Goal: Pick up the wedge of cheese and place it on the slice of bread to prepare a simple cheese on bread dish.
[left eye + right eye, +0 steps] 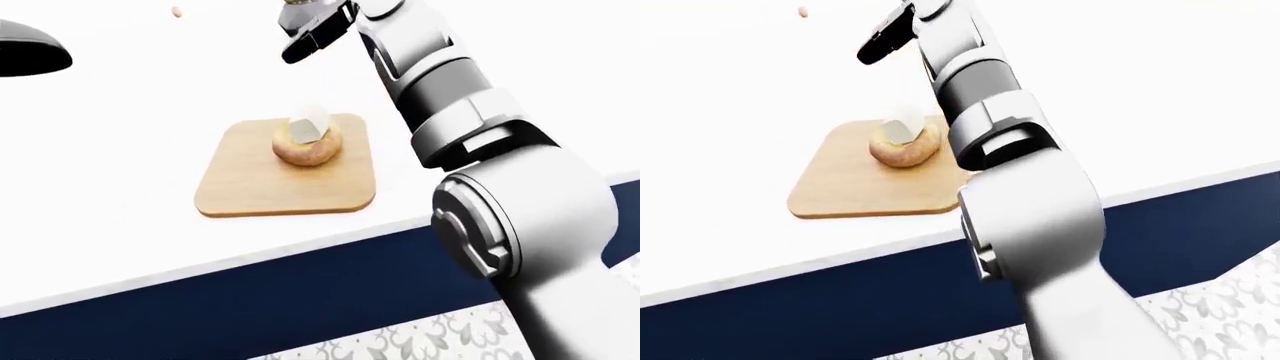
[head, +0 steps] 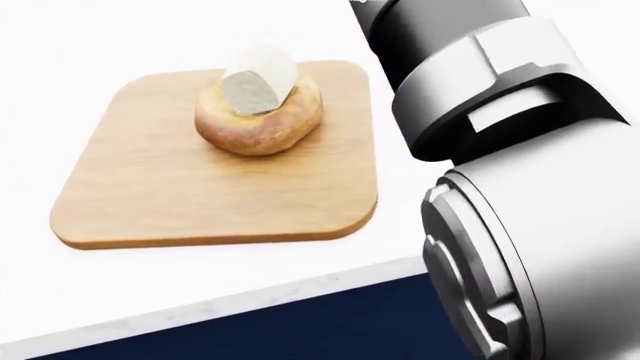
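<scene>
A broad white tabletop [image 1: 120,225] with a dark navy front panel [image 1: 300,300] fills the scene, carrying everything the simple dish needs. Over it, from the right of each view, reaches the robot's bulky white-and-grey right arm [image 1: 520,225], its big rounded joints crowding the head view and hiding the board's right flank in the right-eye view. The right hand [image 1: 315,30] hangs high at the top of the left-eye view, well apart from the food and holding nothing; its dark fingers [image 1: 885,37] show only in part against the glare, and whether they stand apart or together cannot be told. The left hand does not appear in any view.

Near the tabletop's middle lies a light wooden cutting board with rounded corners [image 2: 150,202], flat and set in from the edge, a steady base for the assembly. On the board's upper part sits the round, golden-brown slice of bread [image 2: 245,131]. The pale white wedge of cheese [image 2: 258,79] rests on top of the bread, tilted, its cut face turned toward the camera. Judged from this, the placement looks done, and the raised hand appears clear of the dish. A dark rounded shape [image 1: 30,49], cut off at the left edge, cannot be identified.
</scene>
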Available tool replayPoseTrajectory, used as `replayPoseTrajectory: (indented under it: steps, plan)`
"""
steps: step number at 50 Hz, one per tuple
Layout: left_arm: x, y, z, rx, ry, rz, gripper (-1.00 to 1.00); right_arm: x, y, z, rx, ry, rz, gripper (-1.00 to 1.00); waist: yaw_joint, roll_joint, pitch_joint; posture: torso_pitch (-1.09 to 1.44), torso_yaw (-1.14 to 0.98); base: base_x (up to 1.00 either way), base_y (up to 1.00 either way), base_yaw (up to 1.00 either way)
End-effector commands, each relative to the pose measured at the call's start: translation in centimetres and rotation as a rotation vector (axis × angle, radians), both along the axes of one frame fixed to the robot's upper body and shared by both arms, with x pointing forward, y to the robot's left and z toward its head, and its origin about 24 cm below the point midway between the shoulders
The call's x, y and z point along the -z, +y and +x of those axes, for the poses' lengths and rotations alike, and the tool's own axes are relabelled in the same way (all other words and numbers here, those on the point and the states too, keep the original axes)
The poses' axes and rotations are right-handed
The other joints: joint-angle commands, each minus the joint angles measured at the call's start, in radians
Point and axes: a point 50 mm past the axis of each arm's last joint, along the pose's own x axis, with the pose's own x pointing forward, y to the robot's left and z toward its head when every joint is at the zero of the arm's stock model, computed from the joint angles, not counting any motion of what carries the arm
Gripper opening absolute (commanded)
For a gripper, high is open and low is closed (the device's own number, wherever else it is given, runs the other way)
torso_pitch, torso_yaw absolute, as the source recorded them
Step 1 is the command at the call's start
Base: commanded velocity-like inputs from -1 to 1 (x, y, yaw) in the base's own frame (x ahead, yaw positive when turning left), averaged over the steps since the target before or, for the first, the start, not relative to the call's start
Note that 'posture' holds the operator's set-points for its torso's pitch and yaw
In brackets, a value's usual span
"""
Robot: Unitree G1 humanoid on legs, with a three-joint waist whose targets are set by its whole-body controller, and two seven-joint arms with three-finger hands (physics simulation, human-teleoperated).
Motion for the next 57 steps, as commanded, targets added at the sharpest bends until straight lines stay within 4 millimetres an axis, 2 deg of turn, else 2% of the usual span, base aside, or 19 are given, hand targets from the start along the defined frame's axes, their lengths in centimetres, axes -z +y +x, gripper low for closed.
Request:
replayPoseTrajectory:
  steps: [1, 5, 13, 18, 24, 29, 35, 38, 47, 57]
  plan:
    - [-0.9, 0.2, -0.6, -0.014, -0.058, -0.002, 1.00, -3.3, 0.5, -1.2, -0.040, -0.131, -0.010, 1.00, -0.002, 0.004, -0.026, 0.00, 0.00, 0.00, 0.00, 0.00]
    - [-0.8, 0.2, -0.6, -0.015, -0.058, -0.002, 1.00, -3.7, 0.3, -1.4, -0.053, -0.166, -0.010, 1.00, -0.002, 0.005, -0.025, 0.00, 0.00, 0.00, 0.00, 0.00]
    - [-0.8, 0.2, -0.6, -0.015, -0.058, 0.001, 1.00, -3.8, -1.8, -1.3, -0.031, -0.184, -0.007, 1.00, 0.000, -0.001, -0.024, 0.00, 0.00, 0.00, 0.00, 0.00]
    - [-0.8, 0.0, -0.6, -0.015, -0.056, 0.007, 1.00, -4.8, -3.3, -2.0, -0.013, -0.214, 0.009, 1.00, 0.003, -0.006, -0.023, 0.00, 0.00, 0.00, 0.00, 0.00]
    - [-0.7, -0.2, -0.5, -0.011, -0.053, 0.011, 1.00, -4.6, -4.4, -2.6, -0.004, -0.224, 0.043, 1.00, 0.004, -0.009, -0.022, 0.00, 0.00, 0.00, 0.00, 0.00]
    - [-0.8, 0.0, -0.6, -0.020, -0.053, 0.007, 1.00, -5.0, -6.1, -4.1, -0.005, -0.253, 0.104, 1.00, 0.006, -0.014, -0.021, 0.00, 0.00, 0.00, 0.00, 0.00]
    - [-0.8, -0.1, -0.6, -0.015, -0.054, 0.010, 1.00, -4.4, -7.9, -6.2, 0.012, -0.266, 0.133, 1.00, 0.012, -0.022, -0.018, 0.00, 0.00, 0.00, 0.00, 0.00]
    - [-0.8, 0.0, -0.6, -0.021, -0.054, 0.010, 1.00, -4.8, -9.3, -7.7, 0.027, -0.283, 0.147, 1.00, 0.011, -0.025, -0.019, 0.00, 0.00, 0.00, 0.00, 0.00]
    - [-0.8, 0.2, -0.7, -0.030, -0.052, 0.008, 1.00, -3.7, -12.4, -10.9, 0.064, -0.287, 0.157, 1.00, 0.015, -0.034, -0.016, 0.00, 0.00, 0.00, 0.00, 0.00]
    - [-0.7, 0.2, -0.6, -0.033, -0.044, 0.011, 1.00, -4.2, -14.5, -14.0, 0.107, -0.344, 0.203, 1.00, 0.017, -0.038, -0.013, 0.00, 0.00, 0.00, 0.00, 0.00]
